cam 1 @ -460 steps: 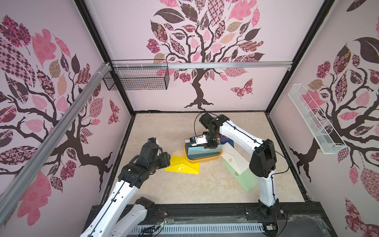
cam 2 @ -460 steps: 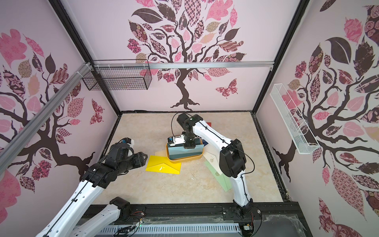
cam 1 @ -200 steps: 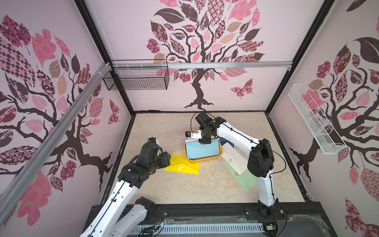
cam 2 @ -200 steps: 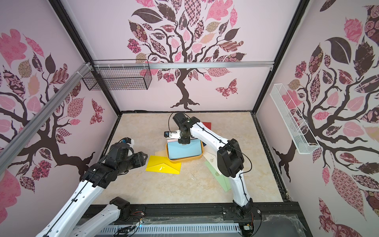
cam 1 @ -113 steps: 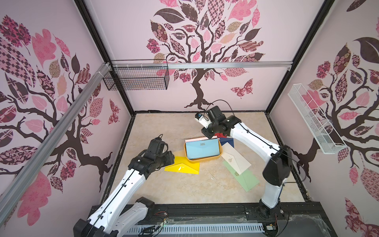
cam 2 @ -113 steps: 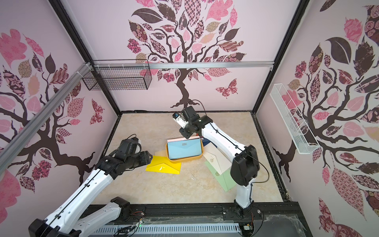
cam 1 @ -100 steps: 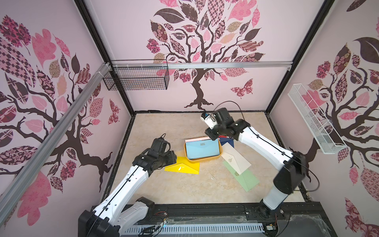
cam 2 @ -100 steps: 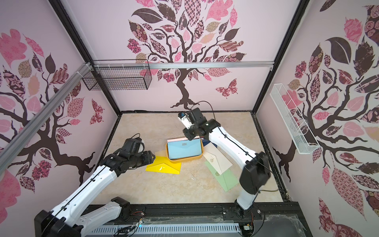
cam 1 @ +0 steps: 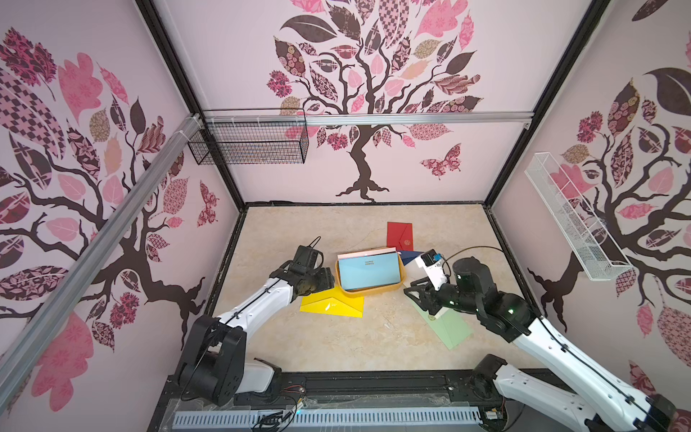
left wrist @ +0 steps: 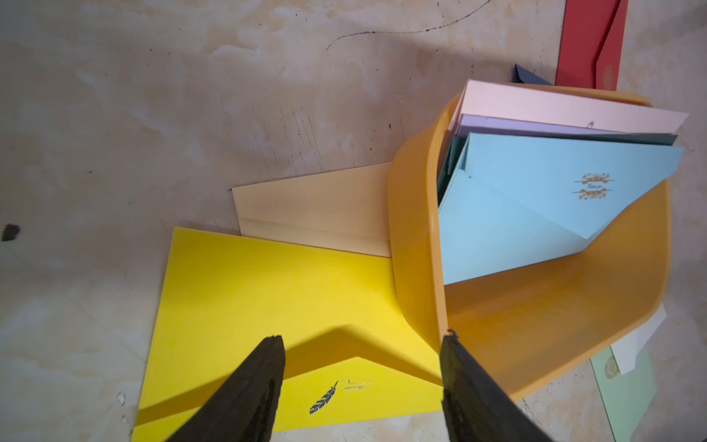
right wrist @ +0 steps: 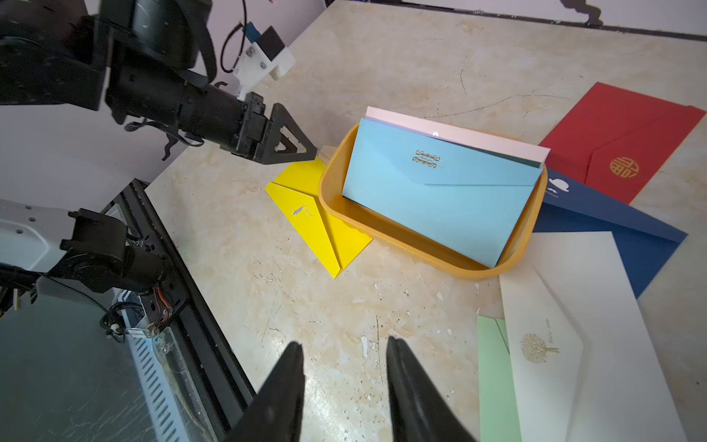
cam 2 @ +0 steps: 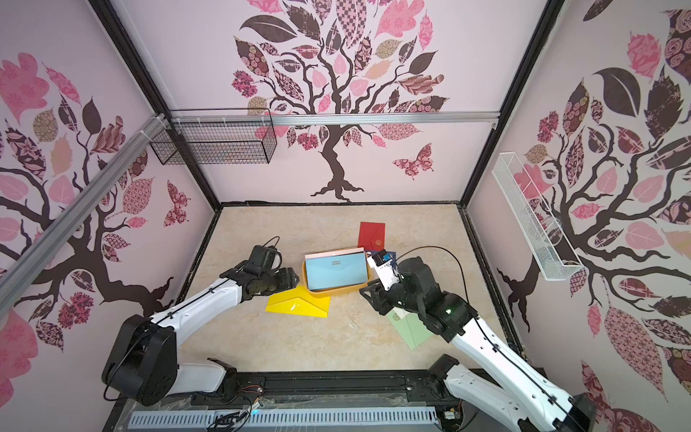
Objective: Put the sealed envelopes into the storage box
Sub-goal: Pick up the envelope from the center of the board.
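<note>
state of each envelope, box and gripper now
storage box, upright
light blue envelope, standing in box
pink envelope, standing in box
yellow envelope, partly under box
cream envelope, flat
red envelope, flat
navy envelope, flat
white envelope, flat
light green envelope, flat
left gripper, open
right gripper, open

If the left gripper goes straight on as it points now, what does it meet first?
Most likely the storage box: one finger sits at its end wall, near the rim. The other would slide onto the yellow envelope. Depth is hard to judge.

left pincer (left wrist: 361,338) jaws apart above yellow envelope (left wrist: 267,298), storage box (left wrist: 415,237) w/ lt blue envelope (left wrist: 535,206) inside, cream envelope (left wrist: 313,206) alongside
</note>
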`<action>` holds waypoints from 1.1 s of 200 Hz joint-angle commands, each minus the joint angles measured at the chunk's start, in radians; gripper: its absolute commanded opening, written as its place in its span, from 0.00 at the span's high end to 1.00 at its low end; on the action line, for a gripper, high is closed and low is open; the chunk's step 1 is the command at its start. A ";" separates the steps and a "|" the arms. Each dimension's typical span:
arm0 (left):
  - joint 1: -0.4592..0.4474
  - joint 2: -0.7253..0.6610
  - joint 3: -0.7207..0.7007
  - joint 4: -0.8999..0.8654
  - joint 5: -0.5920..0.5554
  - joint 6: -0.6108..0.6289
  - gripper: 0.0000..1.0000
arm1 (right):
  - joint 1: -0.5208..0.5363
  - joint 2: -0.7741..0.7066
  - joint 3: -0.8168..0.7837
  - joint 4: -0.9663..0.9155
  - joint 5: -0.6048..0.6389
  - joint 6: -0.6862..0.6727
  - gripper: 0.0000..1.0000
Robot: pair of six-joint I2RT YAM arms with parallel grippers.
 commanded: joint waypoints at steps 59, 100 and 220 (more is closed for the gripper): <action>0.048 0.095 -0.097 0.155 0.158 -0.046 0.31 | 0.002 -0.077 0.008 -0.048 -0.008 0.004 0.59; 0.048 0.111 -0.131 0.161 0.190 -0.062 0.32 | 0.001 -0.073 0.017 -0.060 0.001 -0.015 0.59; 0.043 -0.126 -0.325 0.095 0.277 -0.198 0.37 | 0.000 -0.090 -0.058 -0.031 -0.016 0.032 0.58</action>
